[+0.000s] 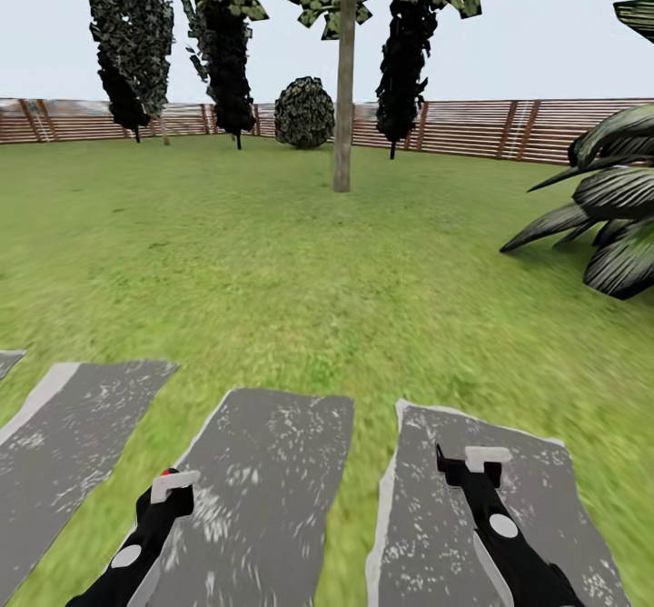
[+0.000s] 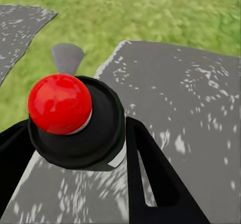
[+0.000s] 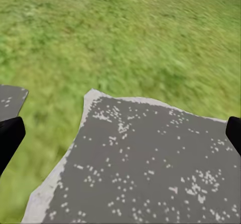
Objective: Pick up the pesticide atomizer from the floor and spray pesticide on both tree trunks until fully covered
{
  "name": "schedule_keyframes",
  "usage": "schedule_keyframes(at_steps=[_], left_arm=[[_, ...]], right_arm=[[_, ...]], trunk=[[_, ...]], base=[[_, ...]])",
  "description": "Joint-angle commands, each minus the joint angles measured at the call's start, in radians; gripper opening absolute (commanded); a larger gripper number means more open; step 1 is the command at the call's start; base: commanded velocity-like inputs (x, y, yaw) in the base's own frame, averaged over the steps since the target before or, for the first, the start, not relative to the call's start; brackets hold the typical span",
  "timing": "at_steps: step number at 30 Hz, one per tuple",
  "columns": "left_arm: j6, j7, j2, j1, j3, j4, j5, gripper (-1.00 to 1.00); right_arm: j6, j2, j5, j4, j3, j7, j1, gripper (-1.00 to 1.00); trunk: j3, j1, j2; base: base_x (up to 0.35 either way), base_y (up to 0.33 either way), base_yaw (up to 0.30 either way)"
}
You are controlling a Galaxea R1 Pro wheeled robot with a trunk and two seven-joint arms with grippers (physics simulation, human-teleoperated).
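Observation:
The pesticide atomizer [image 2: 60, 103], a black cylinder with a round red top, sits between the black fingers [image 2: 150, 179] of my left gripper [image 2: 75, 133], which is shut on it. From the head view, the left gripper [image 1: 168, 491] hangs low over a grey stepping stone [image 1: 268, 489], and the atomizer's red top [image 1: 166, 472] peeks out above it. My right gripper [image 1: 468, 463] is open over another stone [image 1: 545, 498], with nothing between its fingers [image 3: 10, 138]. One tree with a bare grey-tan trunk [image 1: 343, 98] stands far ahead on the lawn. No spray shows.
Green grass floor [image 1: 272, 262] stretches to a brown slat fence [image 1: 472, 127]. Dark leafy trees [image 1: 227, 53] and a round bush [image 1: 304, 113] stand near the fence. A palm's dark fronds [image 1: 613, 216] reach in from the right.

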Motion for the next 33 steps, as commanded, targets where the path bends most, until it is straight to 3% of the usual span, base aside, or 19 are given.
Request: schedule_keyframes(at_steps=[1, 33], left_arm=[[0.000, 0.000, 0.000, 0.000, 0.000, 0.000, 0.000, -1.00], [0.000, 0.000, 0.000, 0.000, 0.000, 0.001, 0.000, -1.00]], right_arm=[[0.000, 0.000, 0.000, 0.000, 0.000, 0.000, 0.000, 1.00], [0.000, 0.000, 0.000, 0.000, 0.000, 0.000, 0.000, 1.00]], trunk=[[0.000, 0.000, 0.000], [0.000, 0.000, 0.000]], base=[[0.338, 0.000, 0.000], [0.338, 0.000, 0.000]])
